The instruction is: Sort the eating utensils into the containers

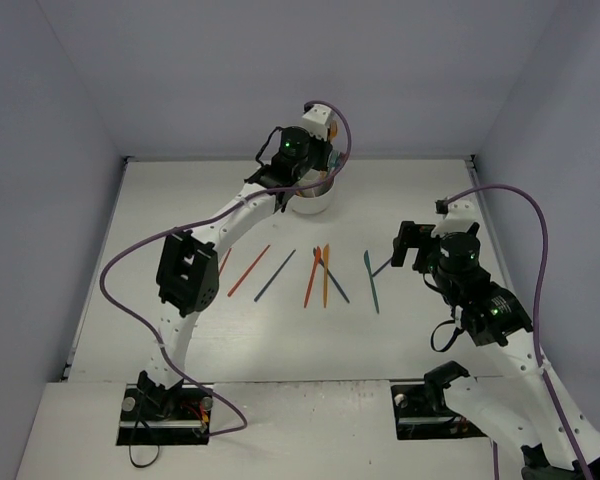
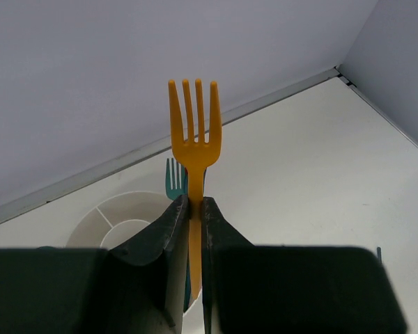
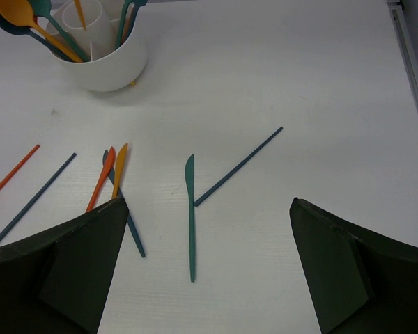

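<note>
One orange fork, apparently upright, tines-up

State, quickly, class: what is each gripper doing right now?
Left gripper: shut on the orange fork.
Right gripper: open, holding nothing.

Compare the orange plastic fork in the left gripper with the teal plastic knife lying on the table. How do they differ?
The orange plastic fork ends in four tines; the teal plastic knife ends in a plain blade. The fork is orange, the knife teal. The fork stands upright, clamped in the left gripper; the knife lies flat on the white table, ungripped. Both are thin plastic utensils.
</note>
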Robot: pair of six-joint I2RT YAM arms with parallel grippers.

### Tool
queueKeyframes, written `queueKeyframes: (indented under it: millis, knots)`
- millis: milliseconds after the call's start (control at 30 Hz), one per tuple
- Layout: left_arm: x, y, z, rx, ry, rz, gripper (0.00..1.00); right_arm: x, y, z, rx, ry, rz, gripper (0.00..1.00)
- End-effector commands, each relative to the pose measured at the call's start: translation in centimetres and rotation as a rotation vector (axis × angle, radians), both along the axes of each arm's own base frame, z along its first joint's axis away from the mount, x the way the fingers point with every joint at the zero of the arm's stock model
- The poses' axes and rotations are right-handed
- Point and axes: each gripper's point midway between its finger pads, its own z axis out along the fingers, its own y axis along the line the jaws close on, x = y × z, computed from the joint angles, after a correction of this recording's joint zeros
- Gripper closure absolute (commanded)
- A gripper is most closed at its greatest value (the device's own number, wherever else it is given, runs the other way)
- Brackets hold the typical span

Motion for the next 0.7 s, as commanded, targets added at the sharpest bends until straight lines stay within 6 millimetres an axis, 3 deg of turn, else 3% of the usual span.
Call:
queueKeyframes:
  millis: [0,467,667]
  knots:
    - [0.5,-0.6,8.1,-0.093,-0.212,-0.009,1.00,0.4,0.6,1.4,0.035,-0.048,0.023,0.00]
    - [3.0,-1.2,0.3,0.062,-0.151,0.009,1.00,0.4,0.4,0.8,0.005,-0.038,0.026,0.00]
    - [3.1,-1.0,-1.8,0.133,-0.113,0.012,1.00,0.5,0.4,0.6,0.001,-0.032,0.027,0.00]
